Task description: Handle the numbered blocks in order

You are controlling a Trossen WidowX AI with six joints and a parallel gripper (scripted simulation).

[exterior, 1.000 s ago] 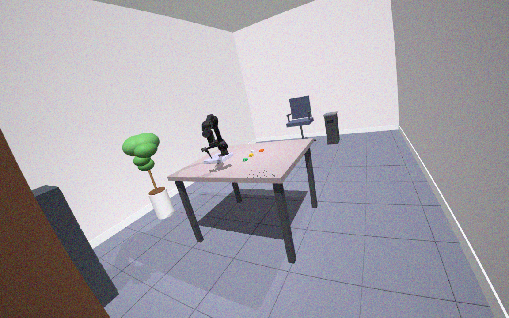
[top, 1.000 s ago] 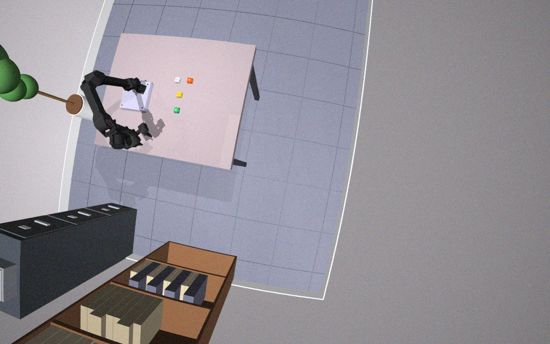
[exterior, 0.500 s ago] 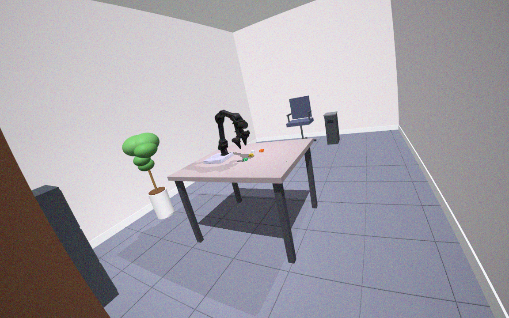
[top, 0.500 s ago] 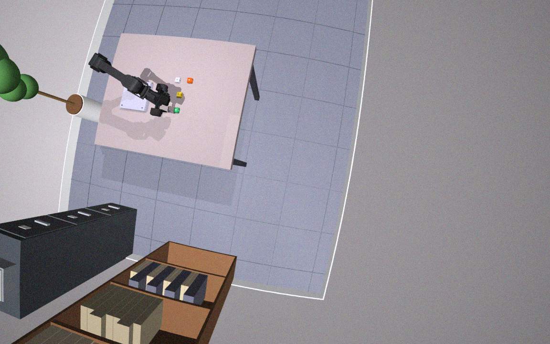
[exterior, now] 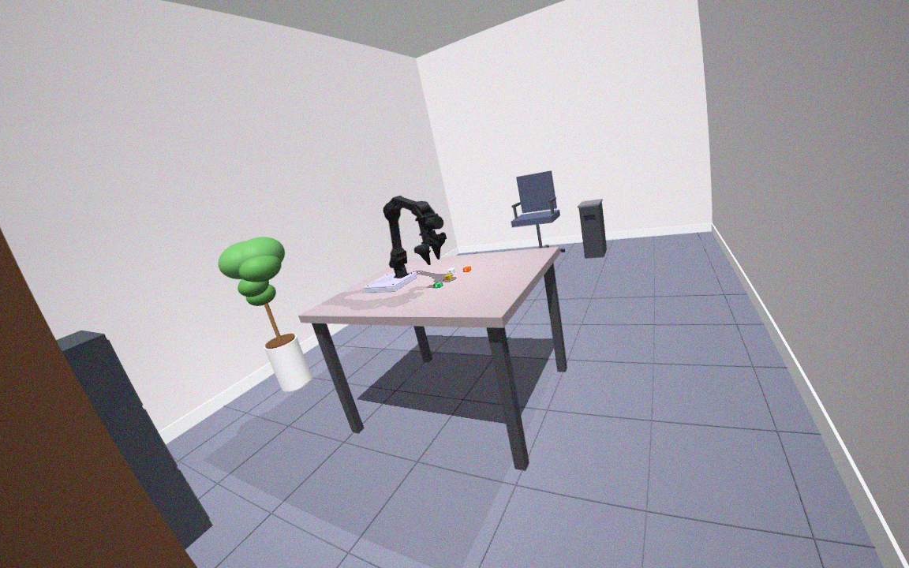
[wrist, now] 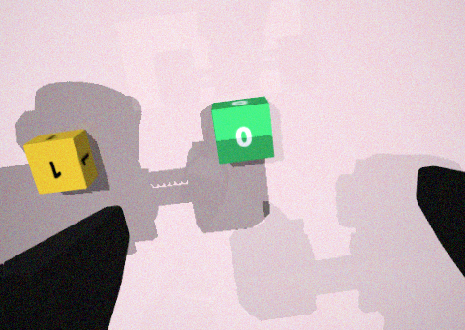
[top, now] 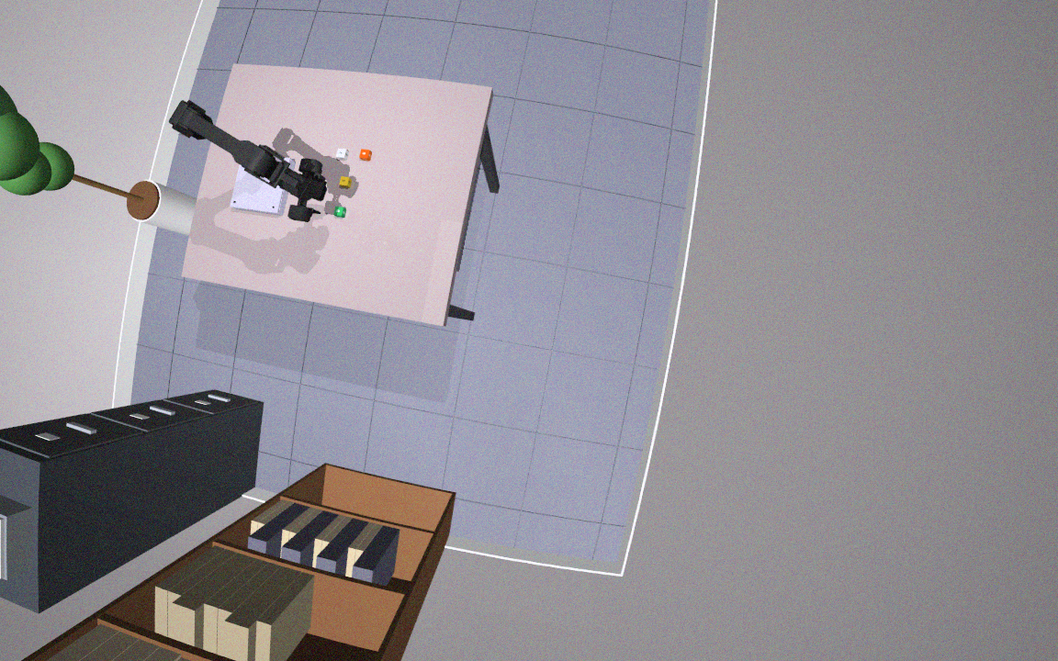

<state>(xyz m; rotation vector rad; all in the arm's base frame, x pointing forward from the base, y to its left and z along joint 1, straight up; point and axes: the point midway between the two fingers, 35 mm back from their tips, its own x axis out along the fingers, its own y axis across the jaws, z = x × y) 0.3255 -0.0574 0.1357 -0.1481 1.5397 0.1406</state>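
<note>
Wide open and holding nothing, the tool [wrist: 265, 259] hangs above the tabletop [wrist: 336, 8], its two dark fingers showing at the lower corners of the wrist view with bare surface between them. In the exterior view the tool [exterior: 431, 255] points down, clearly off the surface, beside the arm [exterior: 401, 233] that rises from a white base plate [exterior: 388, 284].

Just past the fingertips sits the green block [wrist: 243, 131], printed with a 0 on the face turned toward the wrist camera; it lies roughly centred between the fingers but ahead of them, untouched. To its left and a little apart is the yellow block [wrist: 60, 162], turned at an angle, whose digit reads like a 1 seen upside down, though that is not certain.

From above, the tool [top: 312, 201] is just beside the green block [top: 340, 212], with the yellow block [top: 344, 182] near it. Farther along the tabletop [top: 401, 246] stand a white block [top: 341, 152] and an orange block [top: 365, 154], close together; their digits are too small to read.

Beyond the tabletop, an office chair [exterior: 536, 203] and a dark bin [exterior: 591, 228] stand by the far wall.
</note>
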